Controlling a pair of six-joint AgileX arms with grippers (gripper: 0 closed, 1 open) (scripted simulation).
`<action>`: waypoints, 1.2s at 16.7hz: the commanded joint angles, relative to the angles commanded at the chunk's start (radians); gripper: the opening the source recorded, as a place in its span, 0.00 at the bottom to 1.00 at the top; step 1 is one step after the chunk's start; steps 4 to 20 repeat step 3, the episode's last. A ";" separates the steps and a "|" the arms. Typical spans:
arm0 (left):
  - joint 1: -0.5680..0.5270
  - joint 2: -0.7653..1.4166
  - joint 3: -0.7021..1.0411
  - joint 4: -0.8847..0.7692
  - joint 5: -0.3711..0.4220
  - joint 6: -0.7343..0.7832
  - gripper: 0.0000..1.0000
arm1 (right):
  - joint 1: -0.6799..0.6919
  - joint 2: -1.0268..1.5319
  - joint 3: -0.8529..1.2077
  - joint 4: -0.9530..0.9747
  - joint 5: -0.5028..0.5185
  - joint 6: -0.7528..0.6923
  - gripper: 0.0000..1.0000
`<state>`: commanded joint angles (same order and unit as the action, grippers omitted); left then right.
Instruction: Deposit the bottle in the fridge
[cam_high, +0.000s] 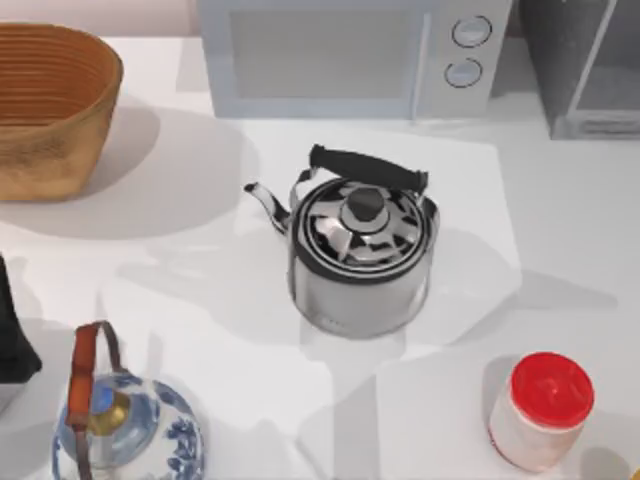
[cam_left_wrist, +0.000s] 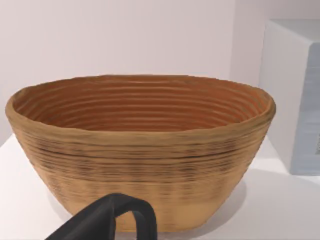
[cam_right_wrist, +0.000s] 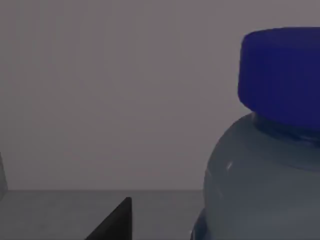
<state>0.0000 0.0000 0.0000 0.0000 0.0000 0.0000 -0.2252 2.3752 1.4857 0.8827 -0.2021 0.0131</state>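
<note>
The kettle (cam_high: 362, 255) looks like polished, mirror-bright metal with a matt black handle; the basket (cam_left_wrist: 140, 150) is rough, ribbed woven fibre; the bottle (cam_right_wrist: 265, 185) is smooth translucent plastic under a matt blue cap (cam_right_wrist: 280, 70); the teapot (cam_high: 130, 435) looks like glossy glazed ceramic; the table (cam_high: 200, 250) is smooth matt white

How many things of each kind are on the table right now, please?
Appliances: 2, microwave, fridge.
Kettles: 2, steel kettle, blue-and-white kettle.
Baskets: 1, basket.
Jars: 1, red-lidded jar.
Bottles: 1, bottle.
Total: 7
</note>
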 joint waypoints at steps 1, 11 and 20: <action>0.000 0.000 0.000 0.000 0.000 0.000 1.00 | 0.000 0.000 0.000 0.000 0.000 0.000 1.00; 0.000 0.000 0.000 0.000 0.000 0.000 1.00 | 0.000 0.000 0.000 0.000 0.000 0.000 1.00; 0.000 0.000 0.000 0.000 0.000 0.000 1.00 | 0.000 0.000 0.000 0.000 0.000 0.000 1.00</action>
